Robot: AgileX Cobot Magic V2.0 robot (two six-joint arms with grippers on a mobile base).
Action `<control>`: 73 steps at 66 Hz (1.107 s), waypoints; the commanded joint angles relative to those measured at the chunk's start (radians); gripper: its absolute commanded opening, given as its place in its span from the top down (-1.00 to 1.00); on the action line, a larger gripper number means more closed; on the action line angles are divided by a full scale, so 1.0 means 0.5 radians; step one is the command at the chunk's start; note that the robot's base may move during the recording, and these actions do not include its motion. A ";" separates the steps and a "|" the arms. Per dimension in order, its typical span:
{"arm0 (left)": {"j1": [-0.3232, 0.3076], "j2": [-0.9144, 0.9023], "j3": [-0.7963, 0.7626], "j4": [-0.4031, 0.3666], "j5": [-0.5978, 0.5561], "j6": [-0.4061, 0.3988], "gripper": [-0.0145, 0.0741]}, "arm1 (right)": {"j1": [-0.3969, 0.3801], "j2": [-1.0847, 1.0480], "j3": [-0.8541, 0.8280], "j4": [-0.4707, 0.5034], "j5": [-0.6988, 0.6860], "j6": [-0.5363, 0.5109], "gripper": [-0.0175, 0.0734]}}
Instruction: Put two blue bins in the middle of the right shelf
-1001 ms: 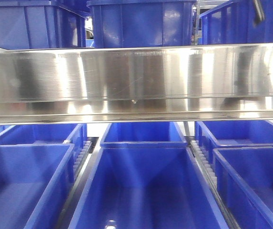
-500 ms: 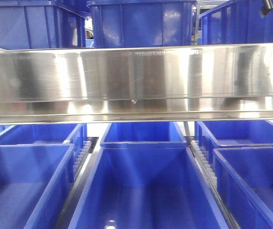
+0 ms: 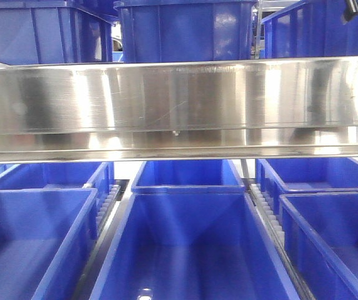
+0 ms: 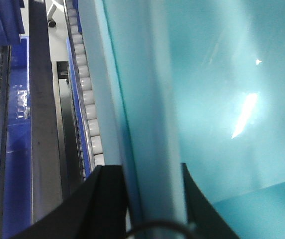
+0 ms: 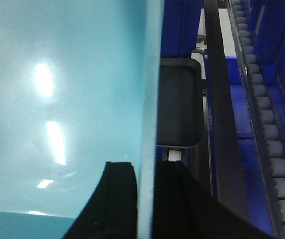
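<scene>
A large blue bin [image 3: 191, 250] fills the lower middle of the front view, open side up. In the wrist views its walls look pale teal. My left gripper [image 4: 152, 201] straddles the bin's left wall [image 4: 152, 124], with one black finger [image 4: 107, 204] outside and the other inside, shut on it. My right gripper [image 5: 148, 199] is shut on the bin's right wall [image 5: 149, 99], which is thin between the two black fingers. More blue bins [image 3: 185, 31] stand on the shelf above. Neither gripper shows in the front view.
A steel shelf beam [image 3: 179, 106] crosses the front view just above the held bin. Blue bins stand at left [image 3: 29, 237] and right [image 3: 335, 231], with one behind [image 3: 188, 174]. Roller tracks [image 4: 85, 94] [image 5: 266, 124] run beside the bin walls. A dark tray [image 5: 177, 99] lies right of the held wall.
A small dark object at the top right of the front view has shifted up and to the right. The bins and the shelf beam have hardly moved.
</scene>
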 commanded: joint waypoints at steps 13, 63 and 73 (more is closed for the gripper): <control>0.001 -0.048 -0.040 -0.051 -0.352 0.051 0.92 | -0.001 -0.035 -0.033 -0.030 -0.148 -0.022 0.98; 0.001 -0.045 -0.040 -0.051 -0.453 0.051 0.92 | -0.001 -0.031 -0.033 -0.030 -0.155 -0.022 0.98; 0.001 -0.045 -0.040 -0.051 -0.453 0.051 0.92 | -0.001 -0.031 -0.033 -0.030 -0.159 -0.022 0.98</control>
